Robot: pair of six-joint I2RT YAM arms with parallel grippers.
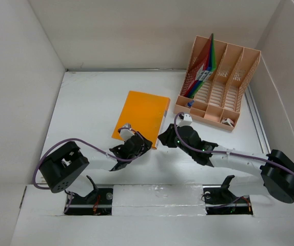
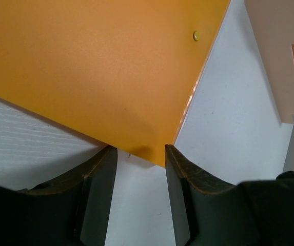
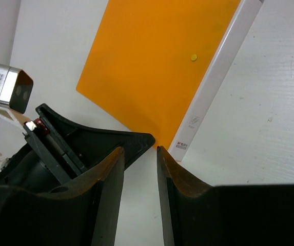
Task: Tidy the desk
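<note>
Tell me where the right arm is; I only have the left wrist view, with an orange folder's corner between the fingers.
Observer: The right fingers point at that same corner of the folder, close beside the left fingers.
Operator: Holding anything?
Observer: No, narrowly apart on nothing.
Operator: What's in the rack?
Observer: Coloured folders stand in its leftmost slot.
</note>
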